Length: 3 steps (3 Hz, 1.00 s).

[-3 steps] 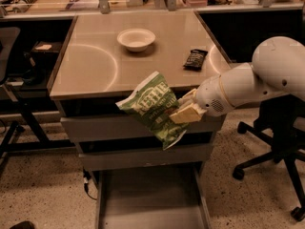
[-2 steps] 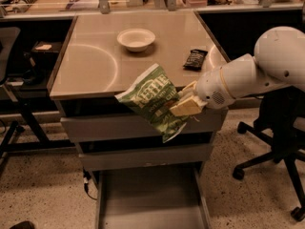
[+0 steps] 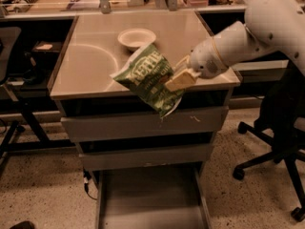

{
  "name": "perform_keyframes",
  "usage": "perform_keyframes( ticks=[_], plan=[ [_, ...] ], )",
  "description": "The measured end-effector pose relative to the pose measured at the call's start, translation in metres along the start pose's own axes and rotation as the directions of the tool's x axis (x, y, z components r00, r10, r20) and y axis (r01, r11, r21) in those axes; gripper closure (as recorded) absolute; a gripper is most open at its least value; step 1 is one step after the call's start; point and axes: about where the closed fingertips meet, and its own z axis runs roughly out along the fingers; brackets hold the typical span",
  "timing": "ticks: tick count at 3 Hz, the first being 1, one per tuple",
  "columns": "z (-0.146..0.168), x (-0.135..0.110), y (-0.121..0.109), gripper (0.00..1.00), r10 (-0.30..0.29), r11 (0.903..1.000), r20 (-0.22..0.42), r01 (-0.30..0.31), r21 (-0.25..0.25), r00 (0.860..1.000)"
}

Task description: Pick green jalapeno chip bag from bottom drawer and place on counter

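Bottom centre of frame: the bottom drawer (image 3: pixel 151 200) stands pulled out, and we see only its flat grey floor. Above it, two grey upper drawers (image 3: pixel 143 142) sit shut, one over the other.

Mid-frame: the green jalapeno chip bag (image 3: pixel 145 76) hangs tilted in the air over the front edge of the counter (image 3: pixel 88 68). Its lower corner dips in front of the top drawer's face, while its upper part overlaps the tabletop. The gripper (image 3: pixel 177 81) is just right of centre, with its pale fingers (image 3: pixel 183 76) pinched on the bag's right edge (the bag creases there). The white arm (image 3: pixel 248 35) reaches in from the upper right.

Lower right: a black office chair (image 3: pixel 279 151) on the speckled floor.

Farther back: a pale bowl (image 3: pixel 137 37) rests on the counter, just behind the bag's top.
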Motion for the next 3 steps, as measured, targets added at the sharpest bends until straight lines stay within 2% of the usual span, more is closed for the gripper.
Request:
perform_keyframes(
  ticks=[1,2,3],
  plan=[
    [0.007,-0.036,-0.031,1.0,-0.039,0.9987,-0.013,0.039,-0.034,0.999],
    [0.01,-0.033,-0.029,1.0,-0.037,0.9984,-0.018,0.036,-0.043,0.999],
    [0.01,-0.041,-0.045,1.0,-0.034,0.9974,-0.015,0.033,-0.064,0.999]
  ],
)
